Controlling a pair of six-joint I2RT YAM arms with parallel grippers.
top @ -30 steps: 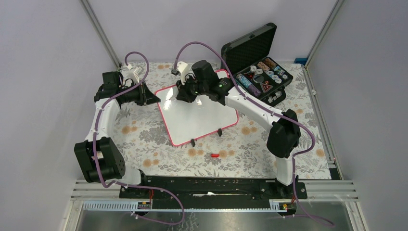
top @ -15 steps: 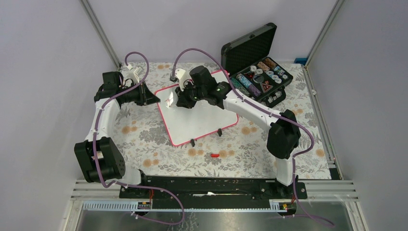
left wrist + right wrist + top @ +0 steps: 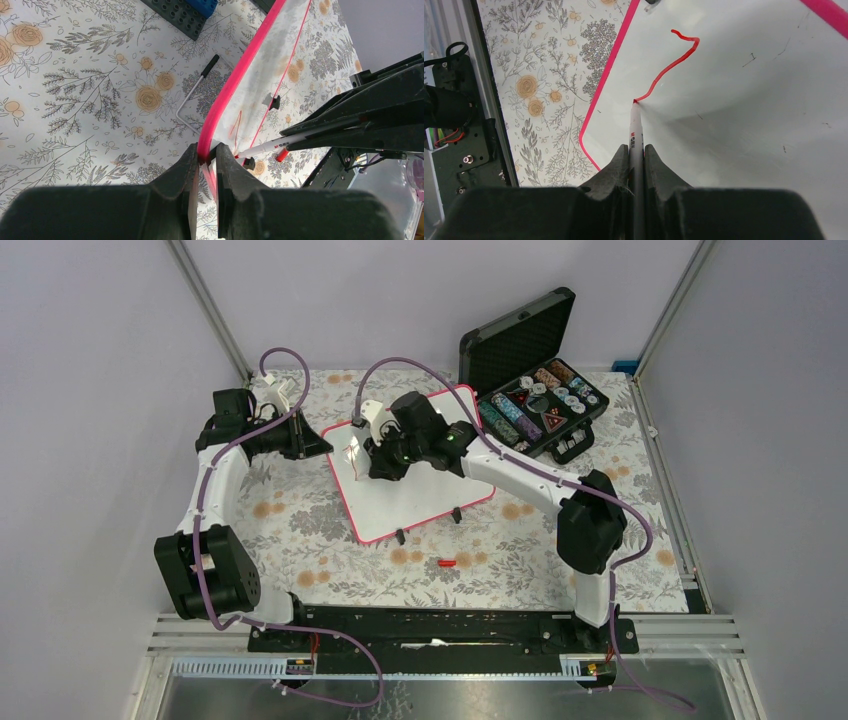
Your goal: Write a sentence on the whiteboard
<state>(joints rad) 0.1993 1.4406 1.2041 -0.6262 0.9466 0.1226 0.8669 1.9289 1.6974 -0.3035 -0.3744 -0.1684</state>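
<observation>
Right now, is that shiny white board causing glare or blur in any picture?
Top view: the whiteboard shows a bright glare spot at its left. Left wrist view: it mirrors the floral tablecloth; the left claw is a dark blur. Right wrist view: soft grey shadow beside the marker.

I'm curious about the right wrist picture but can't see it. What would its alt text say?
The right gripper, shut on a marker, presses its tip to the whiteboard at the end of a wavy red stroke. The board's pink rim runs along the left, with floral tablecloth beyond it.
</observation>
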